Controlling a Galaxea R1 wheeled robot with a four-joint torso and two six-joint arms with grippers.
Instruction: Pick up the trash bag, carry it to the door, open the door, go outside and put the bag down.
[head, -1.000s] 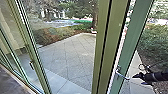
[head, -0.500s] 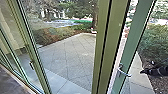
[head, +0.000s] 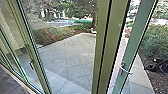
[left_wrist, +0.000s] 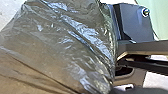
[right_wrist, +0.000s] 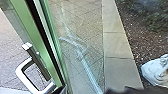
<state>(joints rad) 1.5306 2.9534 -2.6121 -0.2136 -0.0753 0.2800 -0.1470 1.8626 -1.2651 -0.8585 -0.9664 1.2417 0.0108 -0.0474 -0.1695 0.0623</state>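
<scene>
The trash bag (left_wrist: 62, 47) is close to your left wrist, big and see-through, all creases and shiny spots. You cannot tell which clock direction it lies in, or if your left gripper is open, closed or gripping it. A bit of grey floor (head: 11, 81) is low down at 10 o'clock. The thick green post (head: 102, 50) stands at about 12 to 1 o'clock. Just past it, at 1 o'clock, the green door (head: 133, 37) is partly open, with a gap between it and the post. Its shiny bent handle (head: 126, 71) sticks out toward 2 o'clock. Your right gripper (head: 150, 68) is at 2 o'clock, near the handle but not touching it. You cannot tell if it is open or closed. A small black handle (head: 31, 65) is on the frame (head: 37, 63) at 10 o'clock. Outside, flat stone slabs (head: 72, 58) spread out ahead at 11 to 12 o'clock. Green bushes (head: 156, 41) grow out of brown dirt (head: 156, 81) at 2 o'clock. Farther off, a tree trunk (head: 94, 16) stands at 12 o'clock.
</scene>
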